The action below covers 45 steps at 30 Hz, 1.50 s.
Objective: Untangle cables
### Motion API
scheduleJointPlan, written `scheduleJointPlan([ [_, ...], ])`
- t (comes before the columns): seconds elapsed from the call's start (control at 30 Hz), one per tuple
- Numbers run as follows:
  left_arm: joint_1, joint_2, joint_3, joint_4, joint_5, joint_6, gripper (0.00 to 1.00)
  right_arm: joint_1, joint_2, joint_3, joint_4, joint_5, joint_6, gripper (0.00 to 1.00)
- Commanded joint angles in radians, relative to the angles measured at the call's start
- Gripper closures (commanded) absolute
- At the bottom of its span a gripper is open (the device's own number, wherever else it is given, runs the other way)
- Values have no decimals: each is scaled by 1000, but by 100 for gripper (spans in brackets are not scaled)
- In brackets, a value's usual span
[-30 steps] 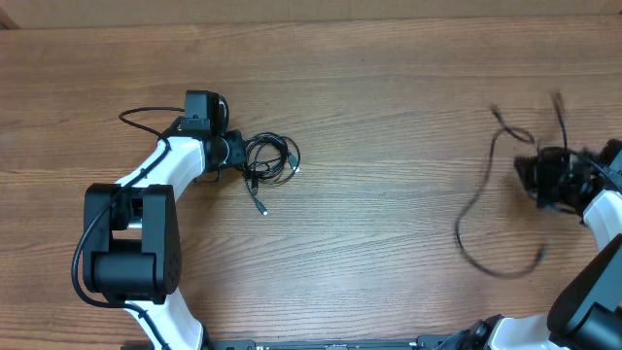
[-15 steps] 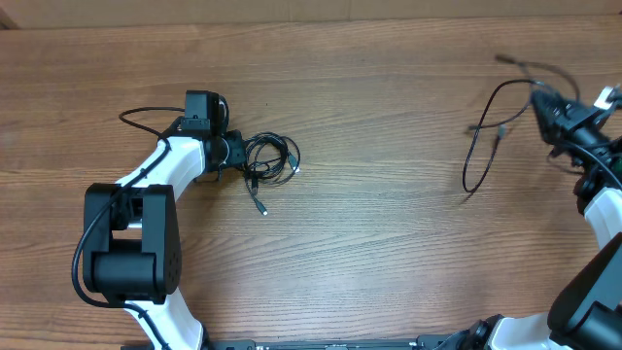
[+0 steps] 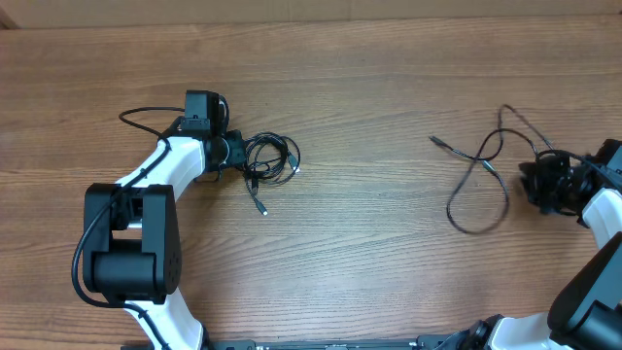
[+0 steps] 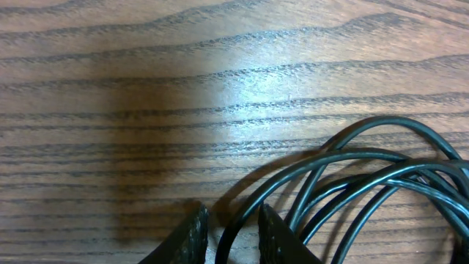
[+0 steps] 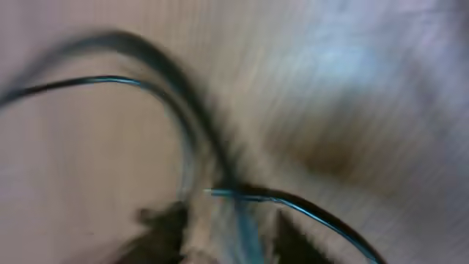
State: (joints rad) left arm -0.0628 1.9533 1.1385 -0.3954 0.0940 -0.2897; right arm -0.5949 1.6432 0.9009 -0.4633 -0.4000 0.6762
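Observation:
A small bundle of thin black cables (image 3: 275,156) lies left of centre, with one plug end (image 3: 260,206) trailing toward the front. My left gripper (image 3: 240,156) is at the bundle's left edge. In the left wrist view its fingers (image 4: 231,236) are part open around one strand of the cables (image 4: 366,172). A separate black cable (image 3: 451,206) lies in a loose loop at the right. My right gripper (image 3: 540,183) is opening around that cable's right end. The right wrist view is blurred, with the cable (image 5: 183,110) running between the fingers (image 5: 231,235).
The wooden table (image 3: 389,97) carries only the cables. The left arm's own thicker wire (image 3: 136,115) loops out behind the left wrist. The right arm is close to the table's right edge.
The right gripper swung up toward the back and came back down, whipping its cable; the cable now lies in a new loop further left. The left gripper and bundle have not moved.

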Motion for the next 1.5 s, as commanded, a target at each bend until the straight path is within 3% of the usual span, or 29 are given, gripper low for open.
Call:
scheduleJointPlan([
  [0.0,-4,167,-104,-40,7,-22,74,0,-5,1,-35,191,-20,28],
  [0.1,-4,167,-104,-40,7,-22,73,0,-5,5,-58,236,-20,0],
  [0.43,-4,167,-104,-40,7,-22,69,28,-5,330,-386,235,-107,0],
  [0.67,-4,167,-104,-40,7,-22,66,108,-5,459,-382,61,-265,1],
  [0.7,-4,167,-104,-40,7,-22,67,122,-5,458,-381,38,-286,4],
  [0.83,-4,167,-104,-40,7,-22,89,203,-3,444,-406,36,-288,39],
  [0.93,-4,167,-104,-40,7,-22,90,272,7,440,-470,70,-287,69],
  [1.03,-4,167,-104,-40,7,-22,90,323,24,440,-520,175,-280,85],
  [1.2,-4,167,-104,-40,7,-21,91,352,93,439,-566,268,-237,96],
  [1.47,-4,167,-104,-41,8,-10,96,321,205,427,-595,411,-201,96],
])
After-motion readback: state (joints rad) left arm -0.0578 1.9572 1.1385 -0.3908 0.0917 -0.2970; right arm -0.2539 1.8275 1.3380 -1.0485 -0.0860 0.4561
